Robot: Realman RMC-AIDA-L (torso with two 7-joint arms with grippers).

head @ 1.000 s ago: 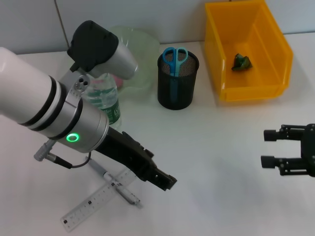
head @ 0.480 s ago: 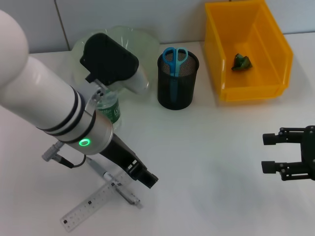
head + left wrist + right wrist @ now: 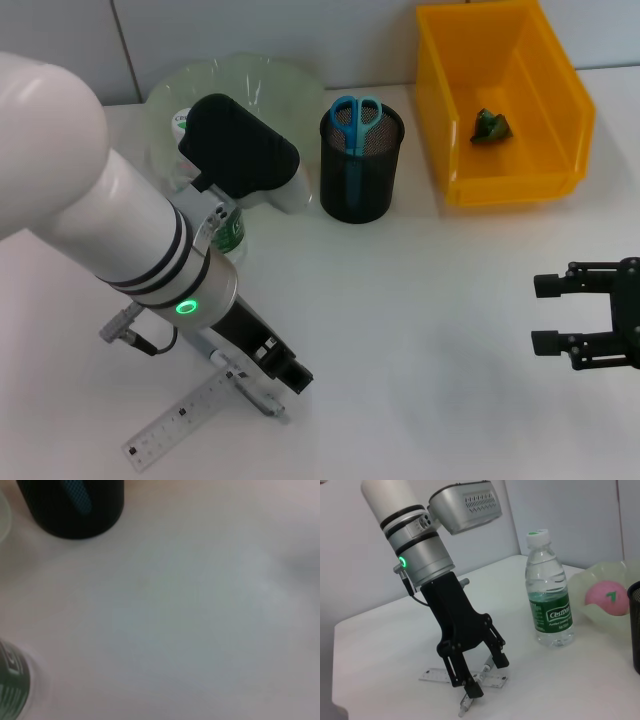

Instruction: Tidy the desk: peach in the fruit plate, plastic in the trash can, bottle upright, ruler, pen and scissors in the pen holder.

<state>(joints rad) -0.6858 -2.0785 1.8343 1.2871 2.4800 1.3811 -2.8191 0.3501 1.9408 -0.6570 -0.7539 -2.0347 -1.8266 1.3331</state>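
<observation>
Now the left tool (image 3: 480, 675) hangs spread-fingered over the pen (image 3: 240, 378), which lies across the ruler (image 3: 185, 413) on the worktop (image 3: 420, 300); seemingly 1 finger could snag the ruler and flick both away. Right tool (image 3: 545, 315) waits apart, open, empty.

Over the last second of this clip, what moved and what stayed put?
The left end effector drew back and came down over the pen lying across the ruler, jaws open astride it, nothing gripped yet. The right end effector hangs open, shifted only slightly. Bottle, pen holder and scissors stayed put.
</observation>
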